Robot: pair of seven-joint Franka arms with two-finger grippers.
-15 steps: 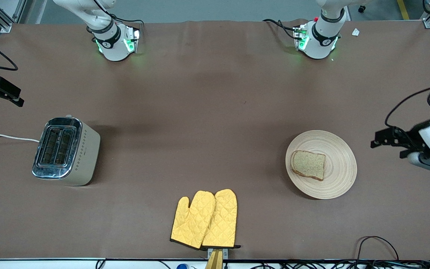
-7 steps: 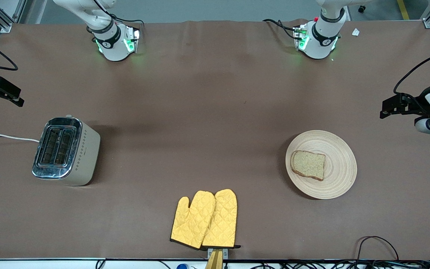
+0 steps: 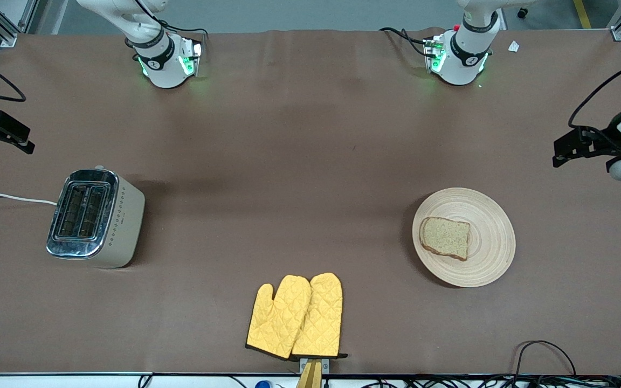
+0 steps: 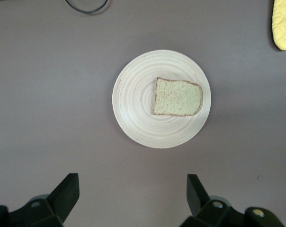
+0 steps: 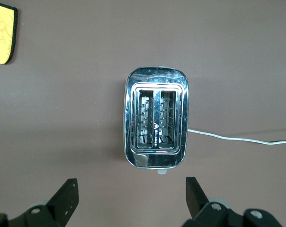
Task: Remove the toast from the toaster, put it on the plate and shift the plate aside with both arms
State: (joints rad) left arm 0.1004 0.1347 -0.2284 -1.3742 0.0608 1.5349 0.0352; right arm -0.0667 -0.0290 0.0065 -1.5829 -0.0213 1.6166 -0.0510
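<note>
The toast (image 3: 445, 237) lies flat on the round light-wood plate (image 3: 491, 237), on the side toward the right arm's end. The plate stands on the brown table toward the left arm's end. My left gripper (image 3: 564, 148) is open and empty, up in the air over the bare table at that end, apart from the plate. In the left wrist view its fingers (image 4: 67, 189) are spread wide, with the plate (image 4: 133, 94) and the toast (image 4: 177, 97) below them. My right gripper (image 3: 19, 137) is open and empty above the table at the right arm's end. It (image 5: 131, 187) looks down on the toaster.
A chrome two-slot toaster (image 3: 95, 215) with empty slots stands toward the right arm's end, and its white cord (image 3: 8, 198) runs off the table. Two yellow quilted oven mitts (image 3: 297, 318) lie near the table's front edge. A black cable loop (image 3: 545, 353) lies nearer the camera than the plate.
My left gripper has drawn away from the plate toward the left arm's end and slowed. The toast, plate and right gripper have not moved.
</note>
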